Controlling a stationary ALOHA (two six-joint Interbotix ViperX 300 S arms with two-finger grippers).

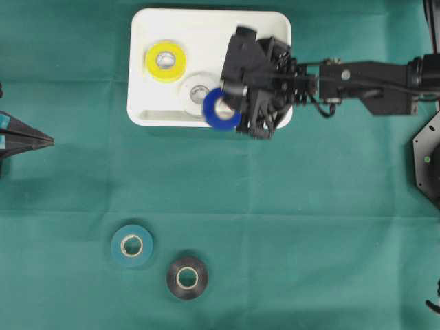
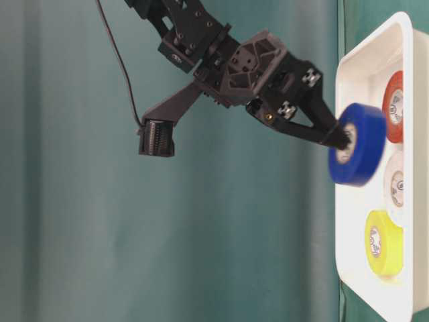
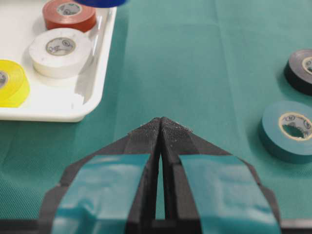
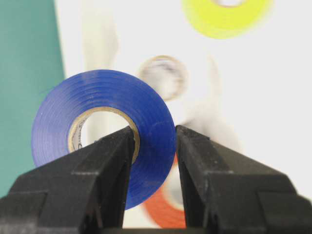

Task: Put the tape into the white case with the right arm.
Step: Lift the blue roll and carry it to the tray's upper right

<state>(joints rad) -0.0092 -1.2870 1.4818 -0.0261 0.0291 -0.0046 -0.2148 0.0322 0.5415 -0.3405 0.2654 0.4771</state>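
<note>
The all-black right arm's gripper (image 1: 232,104) hangs over the near right part of the white case (image 1: 206,17), shut on a blue tape roll (image 1: 221,108). In the right wrist view one finger passes through the hole of the blue tape (image 4: 97,97) and the other presses its outer wall, the gripper (image 4: 153,134) pinching the ring. From table level the tape (image 2: 358,144) is held roughly flat, somewhat tilted, above the case (image 2: 348,255), clear of its floor. The left gripper (image 1: 48,141) with teal patches rests shut at the far left (image 3: 161,122), holding nothing.
Inside the case lie a yellow roll (image 1: 165,60), a white roll (image 1: 199,89) and a red roll (image 3: 68,14). On the green cloth near the front sit a teal roll (image 1: 132,245) and a black roll (image 1: 187,278).
</note>
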